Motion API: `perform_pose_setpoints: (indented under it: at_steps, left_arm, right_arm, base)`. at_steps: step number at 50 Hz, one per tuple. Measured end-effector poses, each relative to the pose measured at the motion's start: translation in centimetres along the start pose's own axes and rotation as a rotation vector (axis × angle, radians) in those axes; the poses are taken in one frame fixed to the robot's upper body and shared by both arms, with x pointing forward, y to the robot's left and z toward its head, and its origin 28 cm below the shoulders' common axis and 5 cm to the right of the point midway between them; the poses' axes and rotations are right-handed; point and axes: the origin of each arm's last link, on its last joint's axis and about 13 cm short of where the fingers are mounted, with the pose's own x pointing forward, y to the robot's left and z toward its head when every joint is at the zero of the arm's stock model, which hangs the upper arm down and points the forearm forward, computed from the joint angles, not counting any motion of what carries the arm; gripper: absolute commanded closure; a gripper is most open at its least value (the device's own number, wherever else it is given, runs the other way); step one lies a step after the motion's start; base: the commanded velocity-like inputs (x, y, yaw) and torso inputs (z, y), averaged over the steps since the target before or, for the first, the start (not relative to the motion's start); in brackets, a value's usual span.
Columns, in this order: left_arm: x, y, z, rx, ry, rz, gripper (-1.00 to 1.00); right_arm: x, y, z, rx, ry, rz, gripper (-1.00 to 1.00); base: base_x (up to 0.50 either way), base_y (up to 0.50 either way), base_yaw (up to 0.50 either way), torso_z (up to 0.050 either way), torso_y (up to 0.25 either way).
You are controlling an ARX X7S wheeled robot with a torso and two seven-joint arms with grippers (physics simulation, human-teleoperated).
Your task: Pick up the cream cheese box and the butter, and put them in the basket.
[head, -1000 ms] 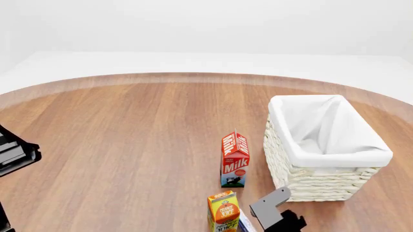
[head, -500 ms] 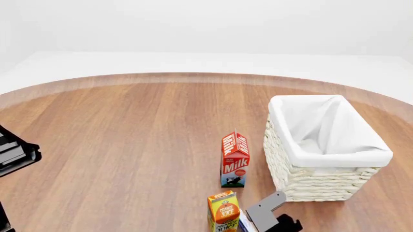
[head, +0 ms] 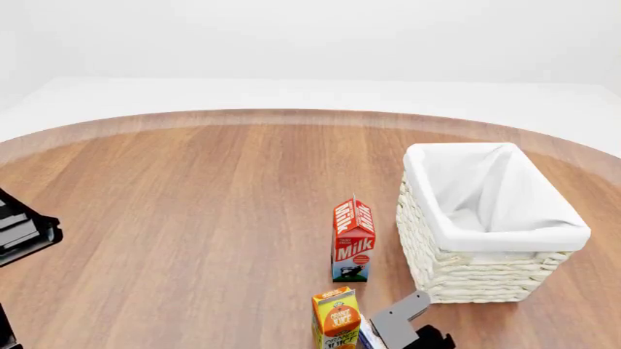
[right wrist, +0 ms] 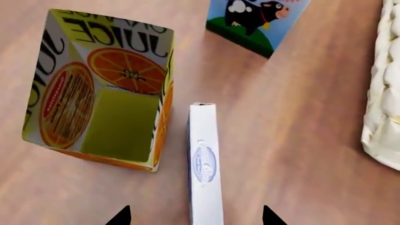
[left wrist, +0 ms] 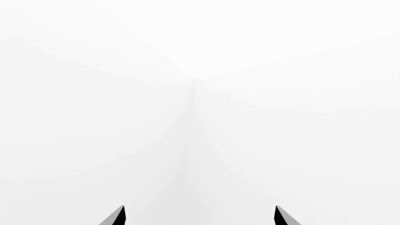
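Observation:
The cream cheese box (right wrist: pixel 205 164), white with a blue logo, stands on its edge on the wooden table beside the orange juice carton; in the head view only a sliver of it (head: pixel 365 336) shows. My right gripper (right wrist: pixel 196 219) is open just above it, one fingertip on each side, not touching. In the head view the right gripper (head: pixel 406 331) is at the bottom edge. The cream-white basket (head: pixel 543 236) with its white liner stands to the right, empty. The butter is out of view. My left gripper (left wrist: pixel 198 218) is open and empty, facing blank white.
An orange juice carton (head: pixel 336 318) stands close beside the cream cheese box (right wrist: pixel 106 89). A red milk carton (head: pixel 353 238) stands behind it, its base also in the right wrist view (right wrist: pixel 256 21). The basket's woven wall (right wrist: pixel 386 93) is near. My left arm (head: pixel 22 236) is at the left edge.
My right gripper has moved down and slightly left, toward the cream cheese box beside the juice carton. The left arm and all objects have stayed put.

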Motion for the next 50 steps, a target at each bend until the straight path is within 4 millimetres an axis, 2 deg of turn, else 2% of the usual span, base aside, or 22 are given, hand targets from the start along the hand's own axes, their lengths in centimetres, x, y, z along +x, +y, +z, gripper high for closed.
perform_pose_setpoints:
  at_steps: [43, 44, 50]
  left_arm:
    - [-0.1, 0.1, -0.2, 0.004, 0.003, 0.004, -1.00]
    - [-0.1, 0.1, -0.2, 0.005, 0.003, 0.004, -1.00]
    - [-0.1, 0.0, -0.2, 0.005, 0.003, 0.003, -1.00]
  right_arm:
    - [1.7, -0.4, -0.4, -0.017, 0.013, -0.032, -1.00]
    - [1.7, -0.4, -0.4, -0.018, 0.013, -0.032, 1.00]
    - [1.7, -0.4, -0.5, -0.047, 0.006, -0.036, 1.00]
  base:
    - [0.00, 0.00, 0.00, 0.000, 0.000]
    - [0.00, 0.00, 0.00, 0.000, 0.000]
    - [0.00, 0.00, 0.00, 0.000, 0.000]
